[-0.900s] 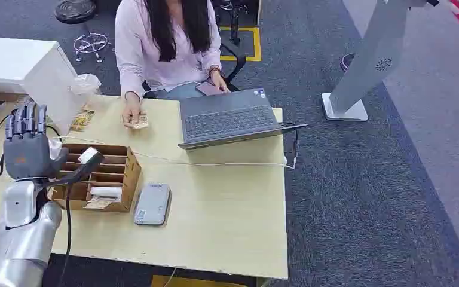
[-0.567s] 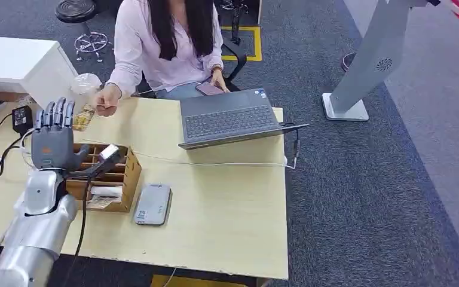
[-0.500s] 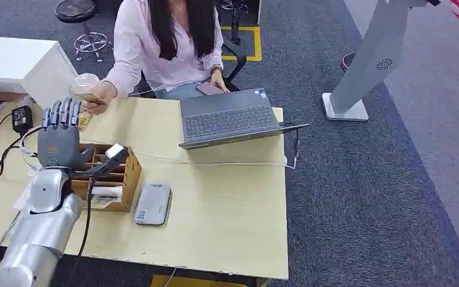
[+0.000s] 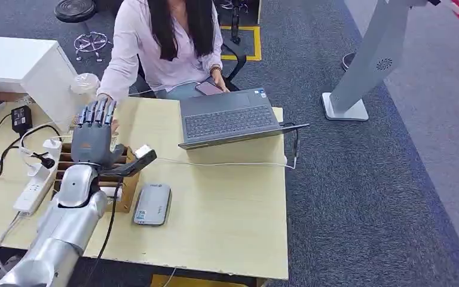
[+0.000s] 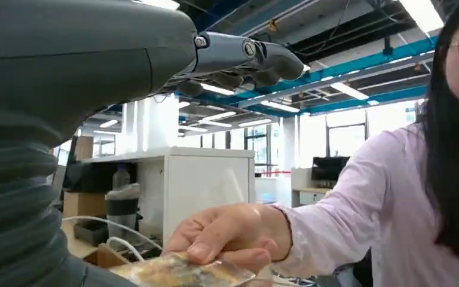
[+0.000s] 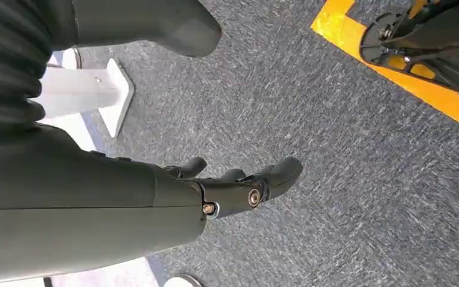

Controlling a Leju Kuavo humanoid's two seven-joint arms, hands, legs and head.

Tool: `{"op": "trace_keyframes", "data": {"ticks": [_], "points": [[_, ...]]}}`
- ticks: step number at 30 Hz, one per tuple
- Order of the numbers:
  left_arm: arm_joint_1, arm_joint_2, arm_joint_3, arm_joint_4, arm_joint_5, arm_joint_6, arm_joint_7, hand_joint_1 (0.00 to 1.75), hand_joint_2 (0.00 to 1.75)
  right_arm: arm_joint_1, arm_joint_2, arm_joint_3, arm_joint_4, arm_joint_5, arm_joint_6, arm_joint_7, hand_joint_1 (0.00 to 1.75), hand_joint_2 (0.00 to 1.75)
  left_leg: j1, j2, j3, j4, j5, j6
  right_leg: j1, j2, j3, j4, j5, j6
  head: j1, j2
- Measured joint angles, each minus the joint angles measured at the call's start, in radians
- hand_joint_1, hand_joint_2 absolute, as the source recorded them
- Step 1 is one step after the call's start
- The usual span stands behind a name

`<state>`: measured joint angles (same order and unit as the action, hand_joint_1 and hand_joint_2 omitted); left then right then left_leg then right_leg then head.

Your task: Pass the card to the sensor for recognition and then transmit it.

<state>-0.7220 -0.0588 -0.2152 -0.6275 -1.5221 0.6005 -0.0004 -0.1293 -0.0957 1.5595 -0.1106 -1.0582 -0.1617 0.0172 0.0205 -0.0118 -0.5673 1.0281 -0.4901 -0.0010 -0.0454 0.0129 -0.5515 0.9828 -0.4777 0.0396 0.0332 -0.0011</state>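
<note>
Grey left hand (image 4: 94, 139), fingers spread and empty, has swung over the wooden organizer (image 4: 127, 173) toward the person's hand (image 5: 230, 234) offering the card (image 5: 182, 272); handover is imminent.

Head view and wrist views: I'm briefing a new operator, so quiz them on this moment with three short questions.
1. True or false: the left hand holds the card.
2. Where does the flat grey device lie? A) on the table, beside the wooden box; B) inside the wooden box; C) in the person's hand.
3. Fill in: the right hand, holding nothing, hangs above grey ___.

Key:
1. False: the left hand is raised with its fingers spread, and the person's hand holds the card.
2. A.
3. Carpet.
</note>
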Motion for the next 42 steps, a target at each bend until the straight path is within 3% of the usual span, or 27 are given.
{"op": "trace_keyframes", "data": {"ticks": [9, 10, 15, 42], "points": [[0.000, 0.000, -0.010, 0.019, 0.003, 0.010, -0.006, 0.05, 1.75, 0.001, 0.001, 0.000, 0.000, 0.000, 0.006, -0.002, 0.00, 1.75, 0.000, 0.000, 0.000, 0.000, 0.000, 0.000, 0.000, 0.000, 0.000, 0.000, 0.000, 0.000, 0.000, 0.000], [0.000, 0.001, -0.010, 0.020, 0.003, 0.010, -0.008, 1.75, 1.75, 0.001, 0.001, 0.000, 0.000, 0.000, 0.006, -0.003, 0.00, 1.75, 0.000, 0.000, 0.000, 0.000, 0.000, 0.000, 0.000, 0.000, 0.000, 0.000, 0.000, 0.000, 0.000, 0.000], [0.002, 0.002, -0.010, 0.021, 0.010, 0.016, -0.039, 1.75, 1.75, 0.001, 0.001, 0.000, 0.000, -0.001, 0.004, -0.002, 0.00, 1.75, 0.000, 0.000, -0.001, 0.000, 0.000, 0.000, 0.000, -0.001, 0.000, 0.000, 0.000, 0.000, 0.000, 0.000], [0.003, 0.002, -0.010, 0.022, 0.018, 0.020, -0.042, 1.75, 1.75, 0.001, 0.001, 0.000, 0.000, -0.002, 0.001, 0.003, 0.00, 1.75, 0.000, 0.000, 0.000, 0.000, 0.000, 0.000, 0.000, -0.001, 0.000, 0.000, 0.000, 0.000, 0.000, 0.000]]}}
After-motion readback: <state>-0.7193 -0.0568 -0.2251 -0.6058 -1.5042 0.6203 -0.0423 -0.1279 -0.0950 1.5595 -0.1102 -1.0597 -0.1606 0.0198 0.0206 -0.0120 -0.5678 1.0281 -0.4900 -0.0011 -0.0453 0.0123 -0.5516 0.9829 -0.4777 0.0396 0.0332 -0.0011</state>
